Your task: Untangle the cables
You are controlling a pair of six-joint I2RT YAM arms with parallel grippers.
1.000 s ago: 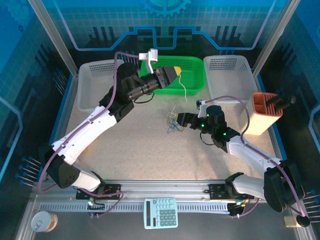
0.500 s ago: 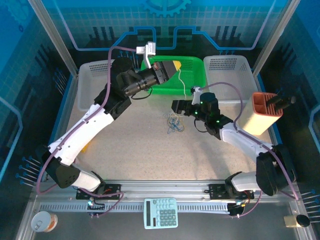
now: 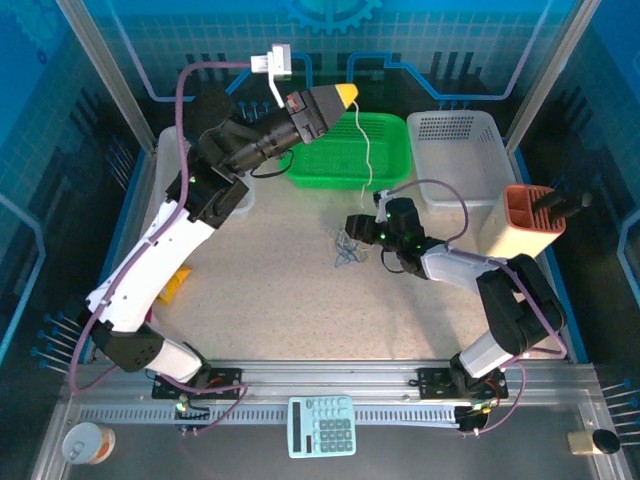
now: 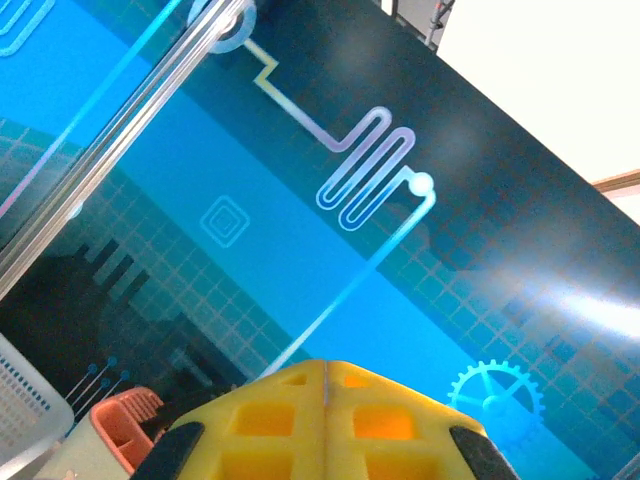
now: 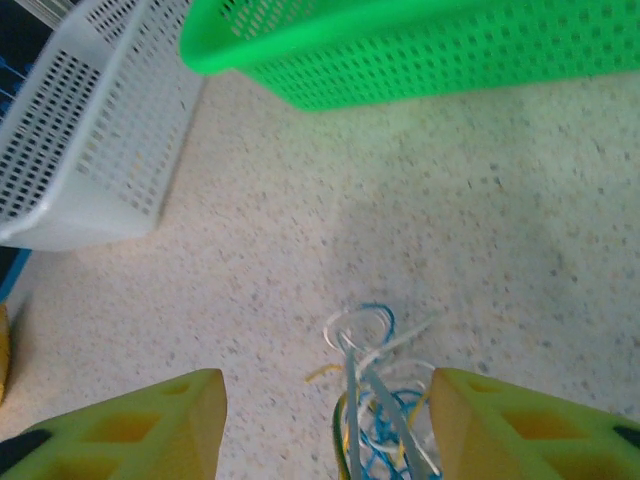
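The cables lie as a small tangle of blue, yellow and whitish loops on the speckled table, in front of the green basket. One whitish cable hangs from my left gripper, which is raised high over the basket. In the left wrist view its yellow fingers are pressed together, so it is shut. My right gripper sits low at the tangle. Seen from the right wrist, the tangle lies between the parted jaws of the right gripper, closer to the right finger.
A green basket stands at the back centre, with a white basket to its left and another to its right. An orange holder stands at the right. A calculator lies on the front rail. A yellow object lies beside the left arm.
My left gripper has risen up and back from the green basket, lifting the whitish cable with it. My right gripper has slid left to the tangle and its jaws have narrowed.
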